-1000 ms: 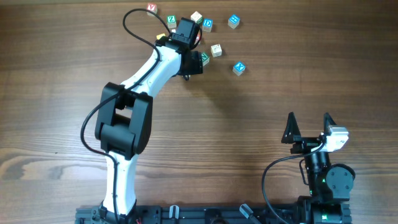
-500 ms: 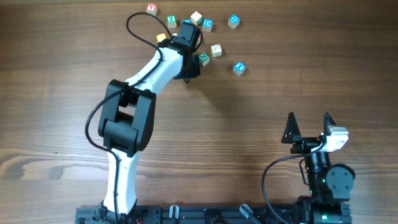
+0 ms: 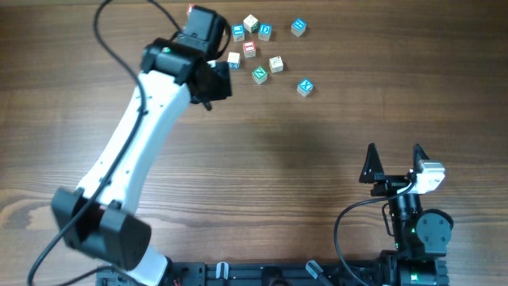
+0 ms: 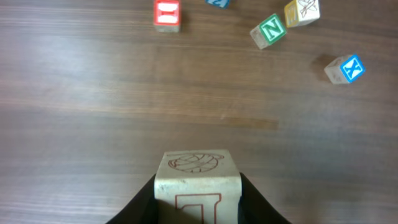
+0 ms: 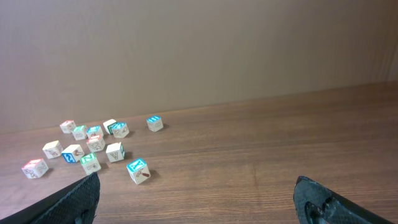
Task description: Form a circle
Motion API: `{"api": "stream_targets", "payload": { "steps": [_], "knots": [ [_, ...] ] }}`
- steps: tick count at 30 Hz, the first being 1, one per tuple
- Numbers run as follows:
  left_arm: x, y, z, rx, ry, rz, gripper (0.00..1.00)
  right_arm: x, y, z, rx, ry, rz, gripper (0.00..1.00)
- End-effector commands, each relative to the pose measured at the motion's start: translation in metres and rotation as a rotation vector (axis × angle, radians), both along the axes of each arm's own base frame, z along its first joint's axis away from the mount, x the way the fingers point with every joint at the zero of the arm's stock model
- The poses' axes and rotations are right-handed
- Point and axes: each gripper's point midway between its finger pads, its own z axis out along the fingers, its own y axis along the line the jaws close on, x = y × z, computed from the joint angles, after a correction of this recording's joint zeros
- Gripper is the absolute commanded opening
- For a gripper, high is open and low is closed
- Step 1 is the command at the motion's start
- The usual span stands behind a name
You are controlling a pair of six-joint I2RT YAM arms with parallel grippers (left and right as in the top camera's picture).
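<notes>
My left gripper (image 4: 198, 202) is shut on a pale wooden cube (image 4: 198, 180) with a red outlined letter, held above the bare wood. Seen from overhead, that gripper (image 3: 211, 79) hangs just left of the cubes and hides the held one. The circle's cubes lie as a small loose group: green N (image 3: 259, 75), red (image 3: 249, 49), pale (image 3: 233, 58) and yellowish (image 3: 275, 63). The left wrist view shows the green N (image 4: 269, 30) and red cube (image 4: 167, 14) ahead. My right gripper (image 3: 394, 163) rests open at the near right, holding nothing.
More letter cubes are scattered at the back: a blue X (image 3: 305, 86), a blue one (image 3: 298, 27), a blue D (image 3: 264, 32), a pale one (image 3: 251, 22). The right wrist view shows the whole scatter (image 5: 93, 146) far off to its left.
The left jaws have shut on the pale cube beside the green N. The left arm has then swung left, carrying the cube away from the cluster. The right arm has not moved.
</notes>
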Motion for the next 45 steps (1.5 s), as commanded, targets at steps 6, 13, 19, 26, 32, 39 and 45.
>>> {"api": "stream_targets", "payload": {
  "steps": [6, 13, 19, 26, 32, 39, 45],
  "knots": [
    [-0.035, 0.026, 0.001, 0.04, 0.091, 0.057, 0.3, -0.001, 0.001, 0.002, -0.01, -0.01, 0.011, 1.0],
    [-0.055, 0.031, -0.071, 0.059, 0.199, 0.11, 0.32, -0.001, 0.001, 0.002, -0.01, -0.01, 0.011, 1.0],
    [-0.059, 0.019, -0.142, 0.012, 0.16, 0.077, 0.39, -0.001, 0.002, 0.002, -0.01, -0.01, 0.011, 1.0],
    [-0.055, 0.006, -0.162, -0.015, 0.091, 0.045, 0.68, -0.001, 0.001, 0.002, -0.01, -0.01, 0.011, 1.0],
    [-0.049, -0.017, -0.157, -0.135, 0.074, 0.005, 0.71, -0.001, 0.001, 0.002, -0.01, -0.01, 0.011, 0.99],
    [-0.042, -0.054, -0.146, -0.304, 0.051, 0.005, 0.84, -0.001, 0.001, 0.002, -0.01, -0.01, 0.011, 1.0],
    [-0.042, -0.063, -0.159, -0.204, 0.012, 0.015, 0.85, -0.001, 0.001, 0.002, -0.01, -0.01, 0.011, 1.0]
  ]
}}
